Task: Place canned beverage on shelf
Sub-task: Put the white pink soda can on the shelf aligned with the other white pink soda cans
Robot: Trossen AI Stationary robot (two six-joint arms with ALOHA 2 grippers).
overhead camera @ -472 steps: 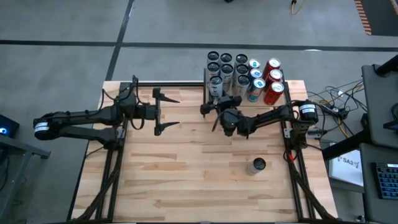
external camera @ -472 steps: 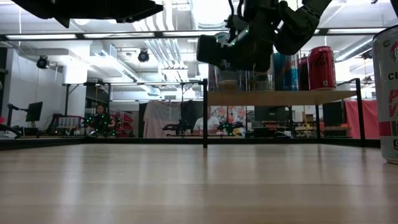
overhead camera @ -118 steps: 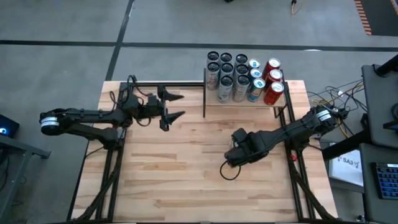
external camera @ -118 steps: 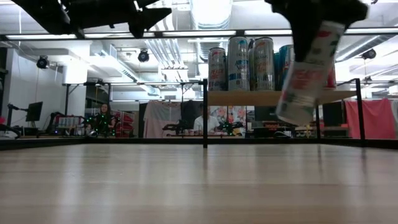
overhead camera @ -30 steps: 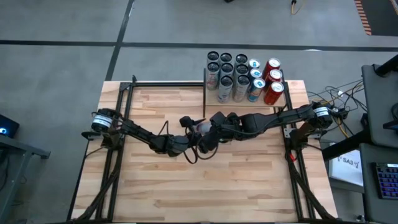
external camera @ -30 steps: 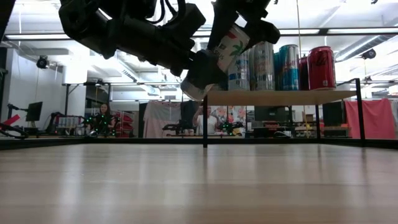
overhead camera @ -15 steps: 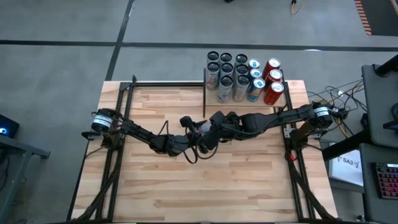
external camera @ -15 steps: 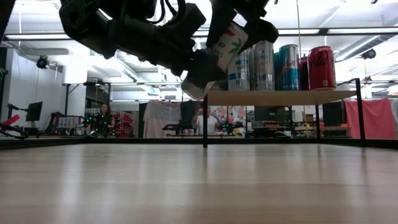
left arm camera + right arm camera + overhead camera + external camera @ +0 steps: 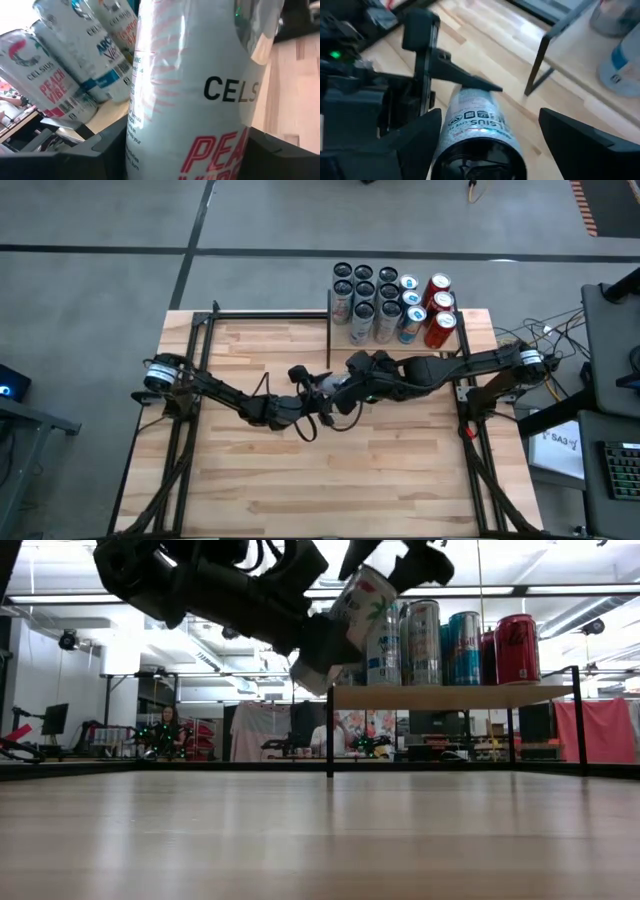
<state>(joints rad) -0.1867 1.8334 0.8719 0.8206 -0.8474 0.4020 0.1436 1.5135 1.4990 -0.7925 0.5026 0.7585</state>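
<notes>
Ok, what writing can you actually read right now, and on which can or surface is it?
"CELS", with "PEA" in red below: the held can, cut off by the frame.
"CELSIUS", "PEACH VIBE": a shelf can.
"ARC", "VIBE": the next shelf can; the rest unreadable.
Small print on the held can in the right wrist view: "SIUS" readable, most of the rest too blurred.
Shelf cans in the high view: too small.

Even bright overhead light on the desk (image 9: pixel 300 460) in the high view, shadows soft. Low view is backlit: ceiling strip lights (image 9: pixel 90 598) glare, arms read as dark silhouettes, near desk surface blurred. Wrist views soft, the close can (image 9: pixel 195 100) mostly in focus with window glare.
</notes>
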